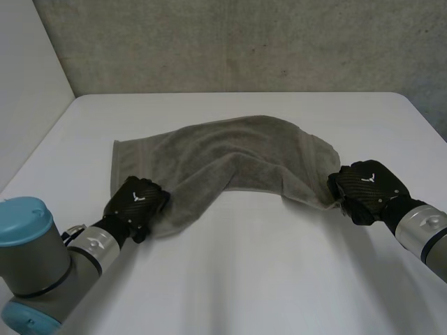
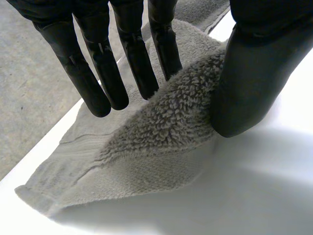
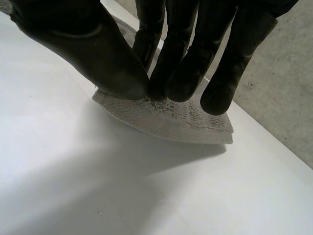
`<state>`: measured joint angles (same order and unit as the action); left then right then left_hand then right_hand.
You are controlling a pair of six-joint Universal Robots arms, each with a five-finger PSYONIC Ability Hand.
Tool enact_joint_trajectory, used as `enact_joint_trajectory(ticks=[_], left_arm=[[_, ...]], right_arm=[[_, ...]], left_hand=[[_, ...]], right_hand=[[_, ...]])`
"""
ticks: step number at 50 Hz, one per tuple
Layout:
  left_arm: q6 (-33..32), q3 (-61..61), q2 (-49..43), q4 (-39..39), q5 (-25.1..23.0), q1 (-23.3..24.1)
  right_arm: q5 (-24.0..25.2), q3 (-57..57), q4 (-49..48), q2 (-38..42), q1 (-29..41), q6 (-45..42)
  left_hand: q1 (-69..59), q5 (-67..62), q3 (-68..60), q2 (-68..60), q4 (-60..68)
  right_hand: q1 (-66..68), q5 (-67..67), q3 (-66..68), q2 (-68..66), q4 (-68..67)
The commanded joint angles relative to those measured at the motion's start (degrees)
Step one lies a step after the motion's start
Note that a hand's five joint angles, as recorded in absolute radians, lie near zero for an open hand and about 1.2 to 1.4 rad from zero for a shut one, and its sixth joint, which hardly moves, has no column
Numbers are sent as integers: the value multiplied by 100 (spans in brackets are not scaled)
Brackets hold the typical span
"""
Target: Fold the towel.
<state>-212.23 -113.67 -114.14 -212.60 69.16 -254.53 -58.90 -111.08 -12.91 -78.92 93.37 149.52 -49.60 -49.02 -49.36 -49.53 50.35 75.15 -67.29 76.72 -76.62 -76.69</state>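
Note:
A grey terry towel [image 1: 230, 157] lies crumpled in a band across the middle of the white table [image 1: 244, 279]. My left hand [image 1: 136, 202] rests at the towel's near left end. In the left wrist view its fingers [image 2: 122, 58] are straight and spread above the towel [image 2: 166, 127], while the thumb [image 2: 254, 83] stands against a raised fold, apart from the fingers. My right hand [image 1: 367, 188] is at the towel's right end. There its thumb [image 3: 98, 54] and fingertips [image 3: 181, 78] pinch the towel's corner [image 3: 166, 117], lifted slightly off the table.
A grey concrete wall [image 1: 244, 42] rises behind the table's far edge. Bare white tabletop stretches in front of the towel, between both arms, and behind it.

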Motion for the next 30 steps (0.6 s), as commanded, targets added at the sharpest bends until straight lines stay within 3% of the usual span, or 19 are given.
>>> enact_joint_trajectory(ticks=[1, 3, 5, 10, 15, 18, 23, 30], left_arm=[[-12, 73, -38, 8, 28, 62], [-12, 90, -56, 17, 132, 62], [-12, 108, -47, 17, 229, 53], [50, 126, 164, 25, 564, 0], [190, 46, 1192, 69, 722, -114], [656, 20, 1860, 122, 722, -211], [1919, -41, 2825, 490, 661, -237], [2142, -244, 3073, 1019, 546, -387]], right_arm=[[-7, -10, -10, 0, -3, -2], [-16, -10, -36, 0, -30, 7], [-25, -1, -53, -9, -47, 15], [-271, 131, -45, -150, -74, 200], [-710, 622, 165, -1272, -249, 708], [-710, 772, 316, -1521, -355, 824], [-632, 1439, 1569, -1872, -855, 930], [-500, 1590, 2292, -1899, -1119, 553]], left_hand=[[-115, 827, -139, -123, 40], [-2306, -1365, -2330, -2314, 2231], [-3033, -2091, -3057, -3040, 2958], [-3040, -2098, -3064, -3047, 2965], [-3040, -2098, -3064, -3047, 2965], [-3040, -2098, -3064, -3047, 2965], [-3040, -2098, -3064, -3047, 2965], [-3040, -2098, -3064, -3047, 2965]], right_hand=[[485, -271, 328, -338, -331], [485, -271, 328, -338, -331], [485, -271, 328, -338, -331], [485, -271, 328, -338, -331], [485, -271, 328, -338, -331], [485, -271, 328, -338, -331], [485, -271, 328, -338, -331], [485, -271, 328, -338, -331]])
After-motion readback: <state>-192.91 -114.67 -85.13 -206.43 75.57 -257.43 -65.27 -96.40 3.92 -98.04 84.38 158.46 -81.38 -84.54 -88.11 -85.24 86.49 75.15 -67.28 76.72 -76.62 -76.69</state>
